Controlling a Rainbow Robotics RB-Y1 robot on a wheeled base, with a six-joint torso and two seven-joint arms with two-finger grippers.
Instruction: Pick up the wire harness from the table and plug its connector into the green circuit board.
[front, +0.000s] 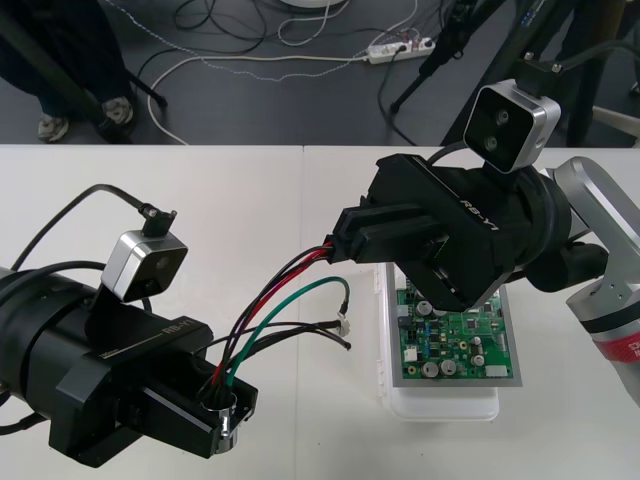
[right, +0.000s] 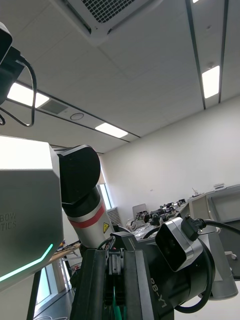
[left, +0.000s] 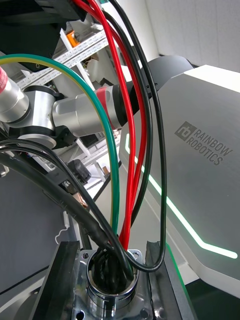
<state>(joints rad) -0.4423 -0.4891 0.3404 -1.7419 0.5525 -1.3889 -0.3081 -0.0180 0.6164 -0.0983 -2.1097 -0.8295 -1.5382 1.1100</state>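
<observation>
Red, black and green wires of the wire harness (front: 275, 300) stretch between my claws above the desk (front: 250, 190). My left claw (front: 228, 415), near left, opens around its metal socket (left: 111, 280). My right claw (front: 345, 238) pinches the wires' other end just left of the green circuit board (front: 455, 345).

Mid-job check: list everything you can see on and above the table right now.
wire harness: one, red, black and green wires, strung in the air from gripper to gripper.
socket: one, metal, between the fingers of the left gripper.
circuit board: one, green, on the base, partly under the right gripper.
base: one, white, on the table.
table: one, light.
left gripper: one, black, opening around the socket.
right gripper: one, black, shut on the harness wires above the board.
</observation>
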